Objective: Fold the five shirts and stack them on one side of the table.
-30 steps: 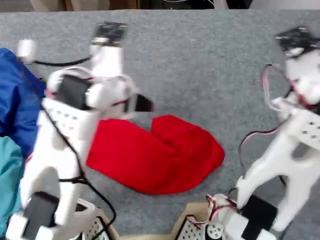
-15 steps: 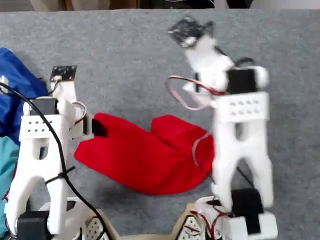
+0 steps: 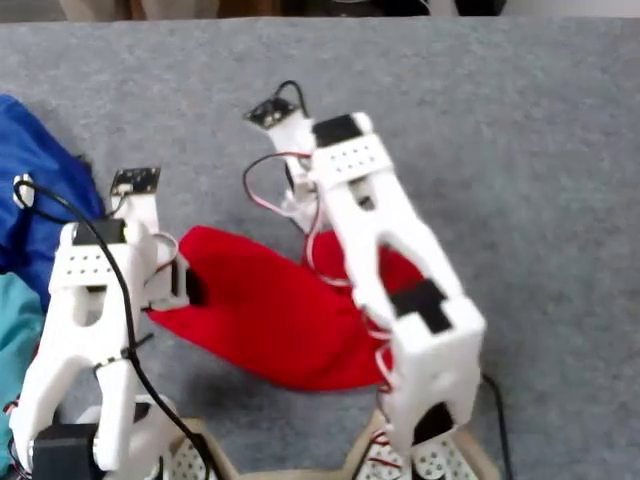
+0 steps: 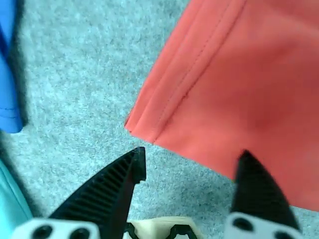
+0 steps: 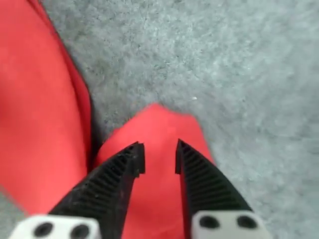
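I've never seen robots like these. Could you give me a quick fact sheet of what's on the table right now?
Surface: grey table
Shirt in work: red shirt, loosely bunched, mid-table
Left gripper: open wide, over the red shirt's hemmed corner
Right gripper: open a little, over a fold of the red shirt
Other shirts: blue shirt and teal shirt, at one table edge

red shirt (image 3: 250,320): we lose the stretch behind the right claw (image 5: 159,149), under the right arm (image 3: 390,260).
blue shirt (image 3: 30,190): outward of the left claw (image 4: 192,154), we see it cut by the edge.
teal shirt (image 3: 15,340): cut off there too.
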